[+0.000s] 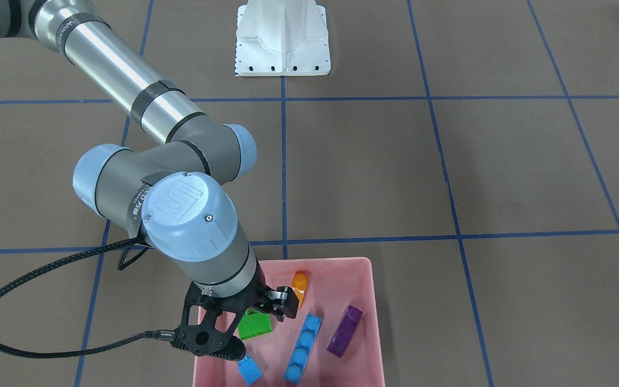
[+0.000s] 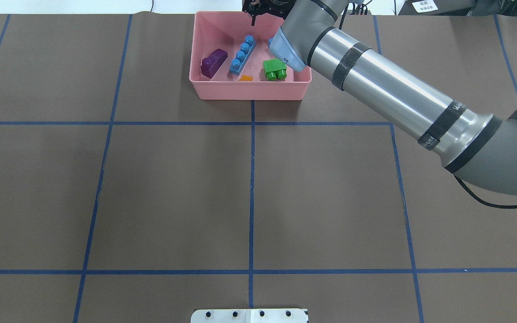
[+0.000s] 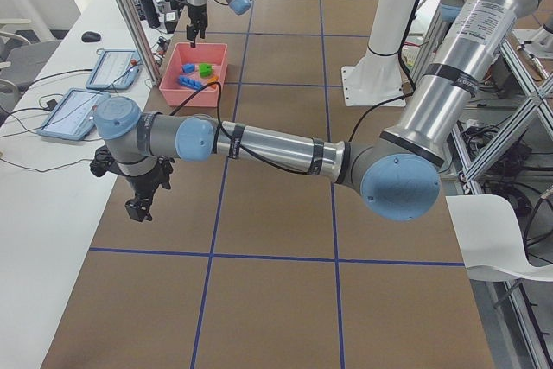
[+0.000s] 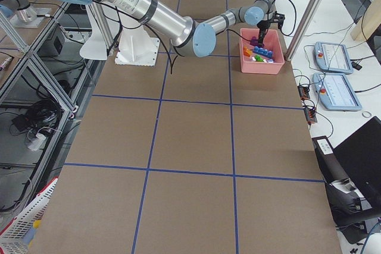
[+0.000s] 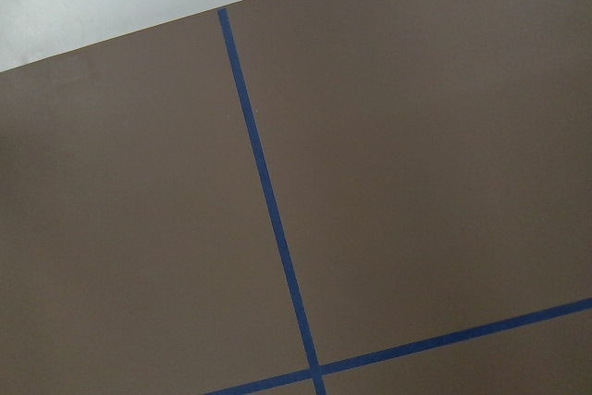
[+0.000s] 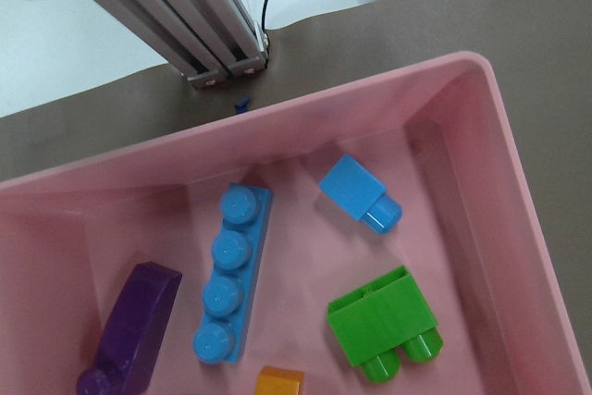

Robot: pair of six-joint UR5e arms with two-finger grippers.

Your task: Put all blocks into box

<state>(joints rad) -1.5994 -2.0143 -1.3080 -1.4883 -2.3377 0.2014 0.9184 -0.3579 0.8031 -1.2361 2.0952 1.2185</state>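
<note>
Inside the pink box (image 1: 331, 260): orange brick (image 1: 300, 285), green two-stud brick (image 1: 256, 325), small blue brick (image 1: 249, 370), long four-stud blue brick (image 1: 303, 346) and purple brick (image 1: 345, 330), all loose, none stacked. Right gripper (image 1: 258, 327) hangs over the green one, jaws apart, empty; judged a release pose. Left gripper (image 3: 138, 206) sits well apart, presumably clear of the work; jaws open. Task judged complete.

The tray (image 6: 499, 117) sits on the table (image 2: 151, 179) at the top centre of the overhead view. Inside it, in the right wrist view, the four-stud brick (image 6: 231, 270) lies left of centre, the one-stud brick (image 6: 359, 196) to its upper right, and the two-stud brick (image 6: 384, 321) at lower right. A fourth brick (image 6: 134, 326) lies at lower left, and a fifth brick (image 6: 279, 382) sits at the bottom edge between the four-stud and two-stud bricks.
</note>
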